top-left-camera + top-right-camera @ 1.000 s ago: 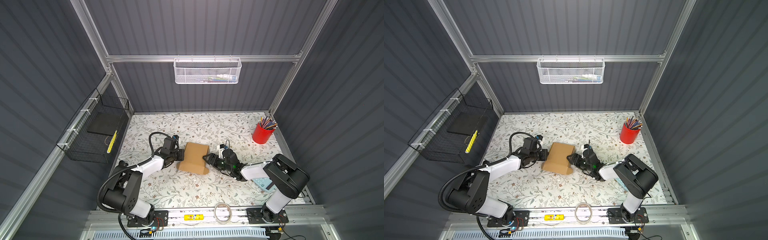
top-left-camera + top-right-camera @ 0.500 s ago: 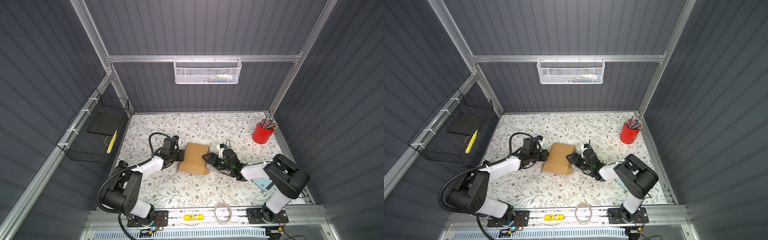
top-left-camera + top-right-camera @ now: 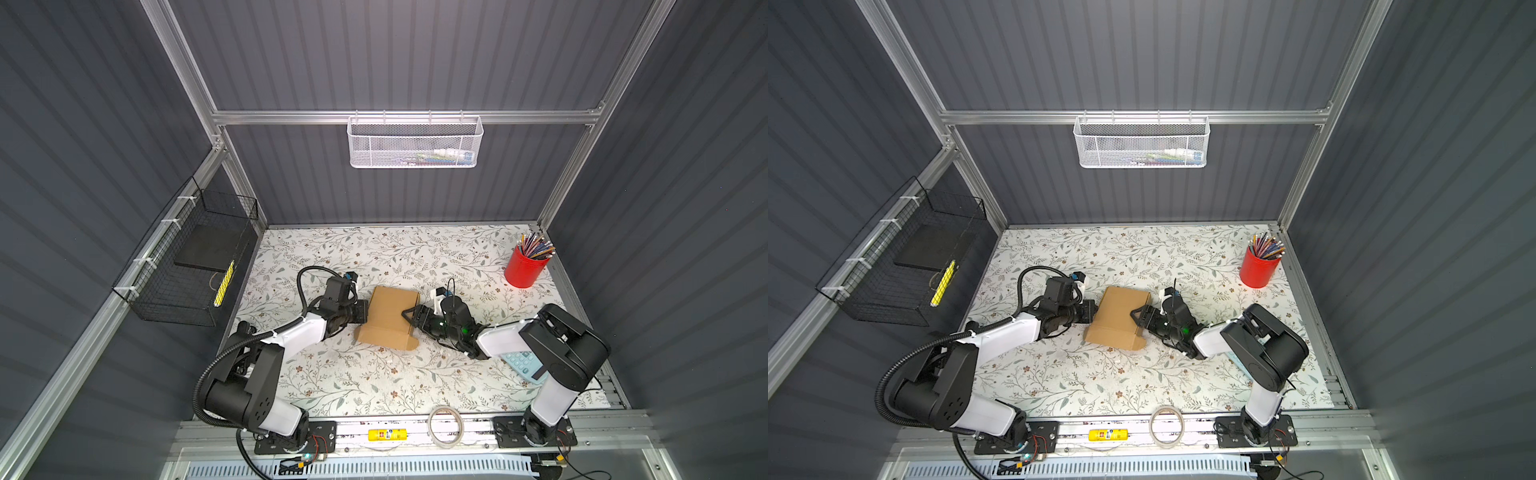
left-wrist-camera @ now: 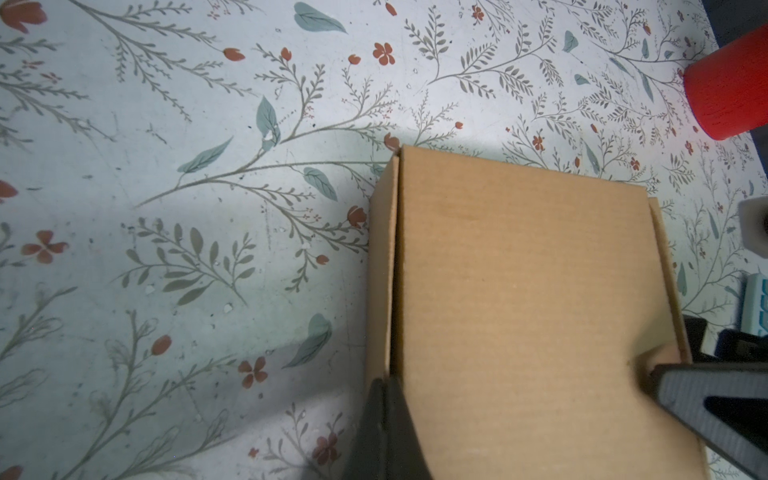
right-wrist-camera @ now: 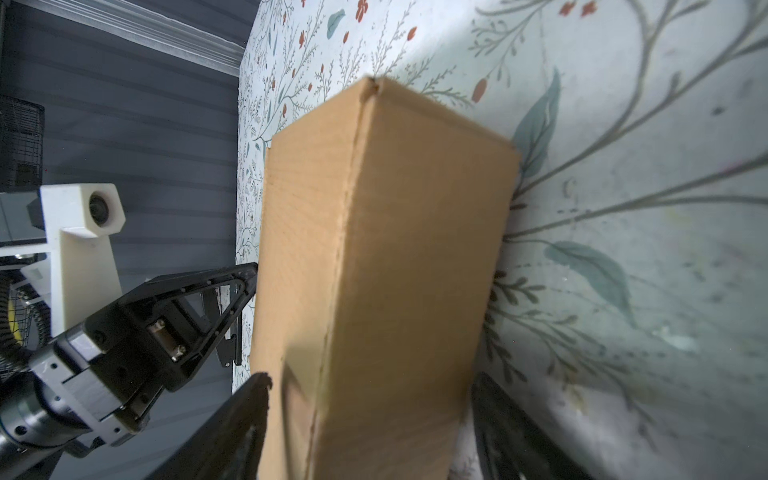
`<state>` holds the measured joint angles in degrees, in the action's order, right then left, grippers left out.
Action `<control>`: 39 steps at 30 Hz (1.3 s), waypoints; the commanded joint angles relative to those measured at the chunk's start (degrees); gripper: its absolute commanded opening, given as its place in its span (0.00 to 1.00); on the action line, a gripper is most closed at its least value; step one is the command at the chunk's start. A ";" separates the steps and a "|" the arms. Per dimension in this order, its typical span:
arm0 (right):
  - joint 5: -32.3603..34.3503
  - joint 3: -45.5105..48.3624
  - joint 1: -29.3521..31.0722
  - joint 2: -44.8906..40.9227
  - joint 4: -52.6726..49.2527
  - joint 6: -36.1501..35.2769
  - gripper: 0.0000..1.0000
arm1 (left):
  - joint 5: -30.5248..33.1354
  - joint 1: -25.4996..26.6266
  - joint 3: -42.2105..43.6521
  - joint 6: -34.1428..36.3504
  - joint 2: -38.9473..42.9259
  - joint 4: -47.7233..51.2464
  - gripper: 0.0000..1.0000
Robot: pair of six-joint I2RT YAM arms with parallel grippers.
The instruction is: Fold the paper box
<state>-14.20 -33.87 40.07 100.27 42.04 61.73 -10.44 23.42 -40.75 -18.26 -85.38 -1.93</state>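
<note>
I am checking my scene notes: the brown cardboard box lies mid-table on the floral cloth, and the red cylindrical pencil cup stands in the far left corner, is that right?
Not quite. The red cylindrical pencil cup stands in the far right corner, as both top views show. The brown cardboard box does lie mid-table on the floral cloth.
</note>
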 commanded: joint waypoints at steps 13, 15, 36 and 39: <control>-2.22 -2.75 0.27 2.71 3.72 1.88 0.77 | -2.72 -0.48 1.32 -1.67 -1.52 -0.72 0.00; -2.46 -2.78 0.27 3.15 5.13 2.54 0.76 | -3.05 -0.48 1.29 -1.86 -1.79 -1.04 0.00; -3.28 -5.94 0.35 1.96 3.46 2.72 0.71 | -5.32 -0.48 -0.87 -1.88 -3.56 -1.49 0.00; -3.22 -6.32 0.36 1.94 3.01 2.64 0.71 | -5.63 -0.46 -1.26 -1.95 -3.81 -1.54 0.00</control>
<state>-16.73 -38.70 40.07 103.42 45.36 64.49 -14.28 23.16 -40.56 -19.99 -87.83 -5.21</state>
